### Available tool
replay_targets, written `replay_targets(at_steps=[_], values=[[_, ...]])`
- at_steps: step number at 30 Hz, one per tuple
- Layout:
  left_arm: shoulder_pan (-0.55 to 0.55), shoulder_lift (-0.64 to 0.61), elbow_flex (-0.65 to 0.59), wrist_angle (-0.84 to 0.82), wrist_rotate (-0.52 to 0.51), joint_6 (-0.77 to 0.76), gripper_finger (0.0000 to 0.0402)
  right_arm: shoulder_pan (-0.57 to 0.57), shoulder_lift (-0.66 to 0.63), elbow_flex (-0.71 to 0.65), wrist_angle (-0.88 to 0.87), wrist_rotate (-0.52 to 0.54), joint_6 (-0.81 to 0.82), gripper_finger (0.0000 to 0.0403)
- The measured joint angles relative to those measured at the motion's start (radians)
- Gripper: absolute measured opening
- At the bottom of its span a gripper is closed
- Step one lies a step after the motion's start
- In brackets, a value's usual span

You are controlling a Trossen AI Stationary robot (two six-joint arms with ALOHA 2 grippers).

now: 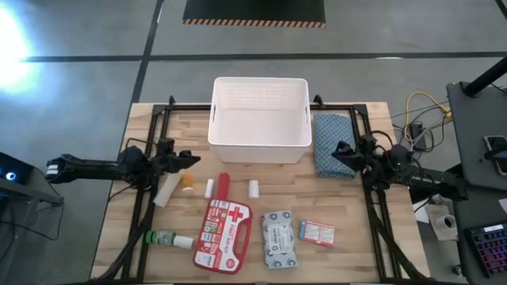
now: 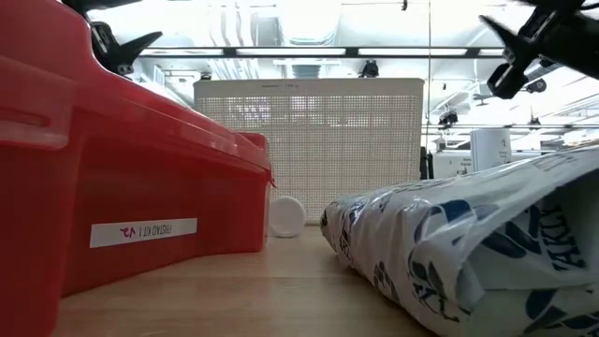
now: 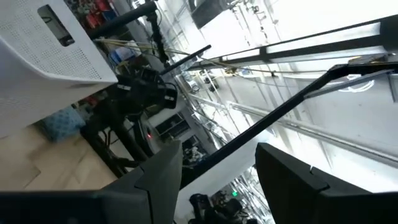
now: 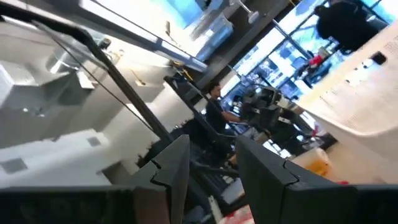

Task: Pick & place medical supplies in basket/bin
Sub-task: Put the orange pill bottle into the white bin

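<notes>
The white tub (image 1: 259, 119) stands at the table's far middle and shows behind the supplies in the low view (image 2: 309, 140). Nearer lie the red first-aid case (image 1: 222, 229), the wipes pack (image 1: 279, 239), the small red-white box (image 1: 317, 233), the green bottle (image 1: 170, 238), two white rolls (image 1: 210, 188) (image 1: 253, 188), a white tube (image 1: 166, 190) and the orange piece (image 1: 188, 182). My left gripper (image 1: 190, 161) hovers open left of the tub, above the tube. My right gripper (image 1: 341, 152) hovers open over the blue cloth (image 1: 333, 131).
The blue folded cloth lies right of the tub. Black frame rails (image 1: 150, 142) run along the table's left, right and far sides. In the low view the case (image 2: 131, 187) and wipes pack (image 2: 468, 243) fill the near ground, with one roll (image 2: 285, 215) between them.
</notes>
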Motion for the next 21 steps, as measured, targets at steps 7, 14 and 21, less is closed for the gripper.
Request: replay_targets(at_steps=[7,14,21], values=[[0.0,0.0,0.018,0.012,-0.042,-0.083,0.0185,0.001,-0.001,0.0,0.208,0.078,0.219,0.0123],[-0.012,0.058,0.135,0.007,-0.071,-0.014,0.0185,0.001,0.0,0.0,0.207,0.128,0.163,0.0123],[-0.041,0.211,0.294,0.006,-0.052,0.067,0.0185,0.001,0.0,0.0,0.203,0.098,0.095,0.0123]])
